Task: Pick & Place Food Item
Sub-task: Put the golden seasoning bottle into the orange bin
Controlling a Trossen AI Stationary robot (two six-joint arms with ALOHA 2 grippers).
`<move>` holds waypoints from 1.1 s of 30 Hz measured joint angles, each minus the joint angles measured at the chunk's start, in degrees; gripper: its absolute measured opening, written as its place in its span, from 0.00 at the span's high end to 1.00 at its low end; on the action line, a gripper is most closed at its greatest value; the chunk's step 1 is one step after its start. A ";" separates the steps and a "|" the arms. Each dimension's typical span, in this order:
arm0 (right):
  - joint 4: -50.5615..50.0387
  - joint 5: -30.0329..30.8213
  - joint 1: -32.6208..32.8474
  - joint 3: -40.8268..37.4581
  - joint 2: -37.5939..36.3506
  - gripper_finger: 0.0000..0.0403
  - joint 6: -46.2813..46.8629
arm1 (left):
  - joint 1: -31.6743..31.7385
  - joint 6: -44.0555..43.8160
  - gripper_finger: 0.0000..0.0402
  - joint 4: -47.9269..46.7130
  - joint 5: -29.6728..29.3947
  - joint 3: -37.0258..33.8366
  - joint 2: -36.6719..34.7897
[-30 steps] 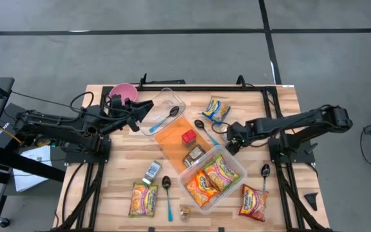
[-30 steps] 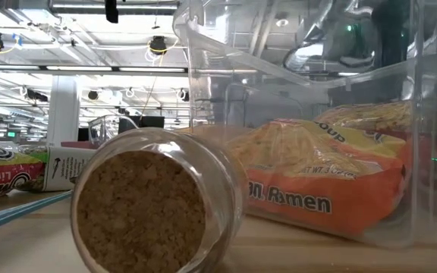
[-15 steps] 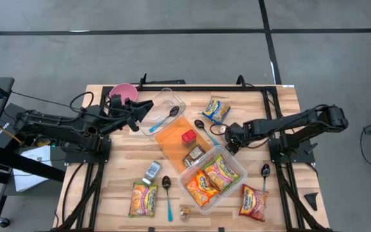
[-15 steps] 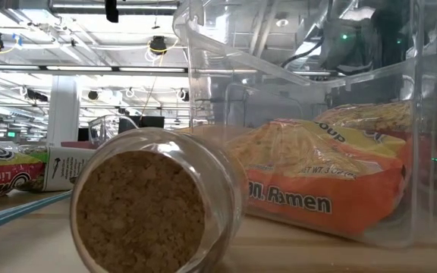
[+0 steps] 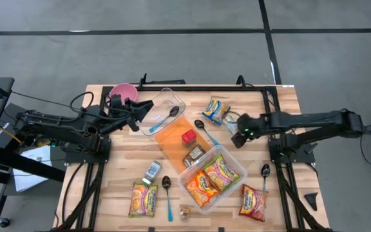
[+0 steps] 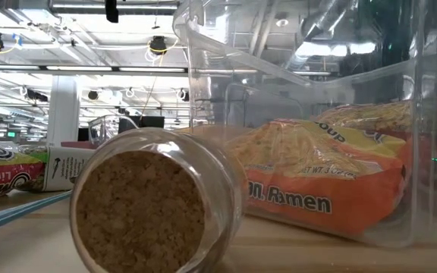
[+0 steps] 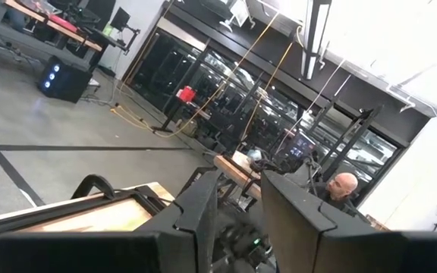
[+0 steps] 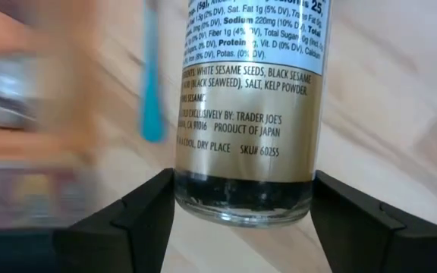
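Gripping a sesame seasoning jar (image 8: 243,136), the right claw (image 5: 239,136) sits right of centre; the left claw (image 5: 144,107), partly open and empty, hovers upper left above the table (image 5: 121,161).

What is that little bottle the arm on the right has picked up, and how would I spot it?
Follow the right arm in from the table's right edge to the right gripper, beside the clear tub of ramen. Its fingers clamp a glass seasoning jar. Unlike the flat packets nearby, it is round, with a gold label listing sesame seeds and seaweed.
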 joint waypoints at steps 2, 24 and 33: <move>1.48 -0.03 -0.31 0.00 -4.45 0.36 -0.53 | 0.00 0.73 0.75 0.00 -0.01 0.00 0.04; 17.34 -13.05 8.06 11.16 -6.92 0.36 -10.17 | 0.11 11.75 0.21 7.56 21.26 12.54 25.21; 9.72 -18.08 11.58 19.23 3.59 0.36 -18.99 | 2.78 14.84 0.09 -9.90 32.70 25.08 32.71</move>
